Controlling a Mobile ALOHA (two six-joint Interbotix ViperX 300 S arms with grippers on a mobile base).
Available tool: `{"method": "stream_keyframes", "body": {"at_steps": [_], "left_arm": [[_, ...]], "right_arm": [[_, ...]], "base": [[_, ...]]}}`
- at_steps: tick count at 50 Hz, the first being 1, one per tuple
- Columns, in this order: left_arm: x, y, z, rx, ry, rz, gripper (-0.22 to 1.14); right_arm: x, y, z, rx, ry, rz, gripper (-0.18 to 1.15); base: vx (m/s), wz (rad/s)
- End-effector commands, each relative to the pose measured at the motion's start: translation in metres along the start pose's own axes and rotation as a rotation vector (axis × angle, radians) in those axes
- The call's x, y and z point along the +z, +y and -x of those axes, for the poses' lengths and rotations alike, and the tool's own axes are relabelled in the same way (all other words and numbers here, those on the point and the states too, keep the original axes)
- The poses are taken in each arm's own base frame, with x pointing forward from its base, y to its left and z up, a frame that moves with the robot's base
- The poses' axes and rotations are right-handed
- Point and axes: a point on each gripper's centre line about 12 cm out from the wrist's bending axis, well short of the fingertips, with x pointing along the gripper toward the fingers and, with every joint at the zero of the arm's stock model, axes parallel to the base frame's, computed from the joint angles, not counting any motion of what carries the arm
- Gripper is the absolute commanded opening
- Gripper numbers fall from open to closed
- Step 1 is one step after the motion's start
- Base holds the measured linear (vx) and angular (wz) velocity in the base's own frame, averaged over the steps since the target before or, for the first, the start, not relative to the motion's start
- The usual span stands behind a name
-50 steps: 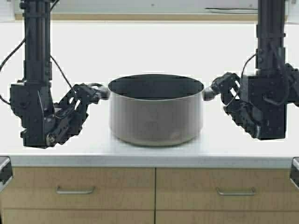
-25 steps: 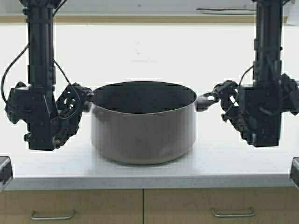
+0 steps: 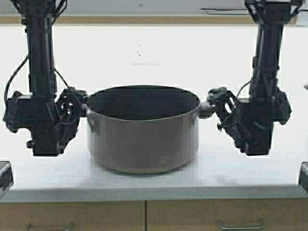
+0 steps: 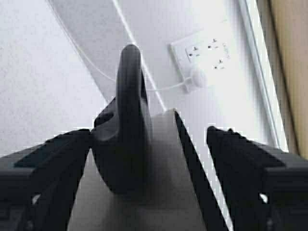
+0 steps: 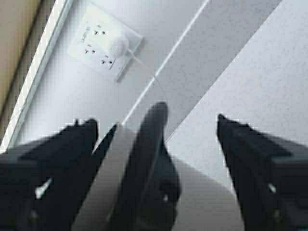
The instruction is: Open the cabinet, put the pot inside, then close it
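The pot (image 3: 143,137) is seen on the white counter (image 3: 144,185), between the 2 arms. Each of its 2 loop handles is straddled, not pinched, by spread fingers: the left gripper (image 4: 144,159) and the right gripper (image 5: 154,159). A wall socket (image 5: 103,45) with a white plug is shown; no writing can be read.

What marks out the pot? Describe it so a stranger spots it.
Start at the white countertop above the beige drawers. Midway along it, between the left gripper and right gripper, is the pot. It is the only vessel there: wide grey metal, dark inside, with dark loop handles at its rim.
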Motion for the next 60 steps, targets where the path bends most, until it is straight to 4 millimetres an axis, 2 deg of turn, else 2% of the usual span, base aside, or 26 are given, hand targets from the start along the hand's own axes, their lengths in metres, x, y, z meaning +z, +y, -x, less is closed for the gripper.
{"method": "stream_keyframes", "body": {"at_steps": [1, 14, 22, 26, 30, 34, 39, 41, 42, 44, 46, 49, 53, 60], "left_arm": [[0.001, -0.006, -0.011, -0.036, -0.026, 0.012, 1.02], [-0.004, -0.004, -0.020, -0.043, -0.031, 0.023, 1.02], [-0.003, -0.003, -0.019, -0.037, -0.029, 0.022, 1.01], [-0.003, -0.003, -0.017, -0.031, -0.027, 0.020, 0.99], [-0.002, -0.002, -0.015, -0.026, -0.024, 0.018, 0.91], [-0.001, -0.003, -0.015, -0.026, -0.024, 0.016, 0.75], [-0.001, -0.004, -0.015, -0.026, -0.024, 0.018, 0.39], [-0.001, -0.004, -0.015, -0.026, -0.024, 0.018, 0.21], [-0.001, -0.004, -0.015, -0.026, -0.024, 0.016, 0.12], [0.000, -0.005, -0.015, -0.027, -0.025, 0.014, -0.02], [0.000, -0.006, -0.015, -0.030, -0.026, 0.013, -0.10], [0.001, -0.008, -0.015, -0.030, -0.026, 0.012, -0.05], [0.002, -0.011, -0.015, -0.031, -0.027, 0.011, 0.05], [0.008, -0.023, -0.016, -0.048, -0.036, 0.015, 0.02]], "right_arm": [[0.008, -0.003, -0.010, 0.020, -0.021, -0.029, 1.04], [0.000, -0.009, -0.028, 0.075, 0.016, -0.082, 1.04], [-0.001, -0.007, -0.028, 0.081, 0.029, -0.108, 1.02], [-0.003, -0.005, -0.025, 0.085, 0.056, -0.149, 0.97], [-0.005, -0.002, -0.021, 0.085, 0.086, -0.207, 0.82], [-0.007, -0.002, -0.017, 0.077, 0.108, -0.273, 0.53], [-0.007, -0.002, -0.016, 0.076, 0.116, -0.335, 0.09], [-0.007, -0.001, -0.016, 0.081, 0.116, -0.353, -0.04], [-0.007, -0.001, -0.017, 0.082, 0.116, -0.357, -0.06], [-0.006, 0.001, -0.018, 0.088, 0.114, -0.358, -0.04], [-0.005, 0.003, -0.019, 0.093, 0.113, -0.355, 0.03], [-0.002, 0.008, -0.020, 0.102, 0.110, -0.357, 0.11], [0.002, 0.018, -0.023, 0.125, 0.107, -0.362, 0.09], [0.009, 0.042, -0.028, 0.170, 0.104, -0.363, 0.08]], "base": [[0.01, 0.00], [0.01, 0.00], [0.01, 0.00], [0.01, 0.00], [0.00, 0.00], [0.00, 0.00], [0.00, 0.00], [0.00, 0.00], [0.00, 0.00], [0.00, 0.00], [0.00, 0.00], [-0.01, 0.01], [0.00, 0.00], [0.00, 0.00]]}}
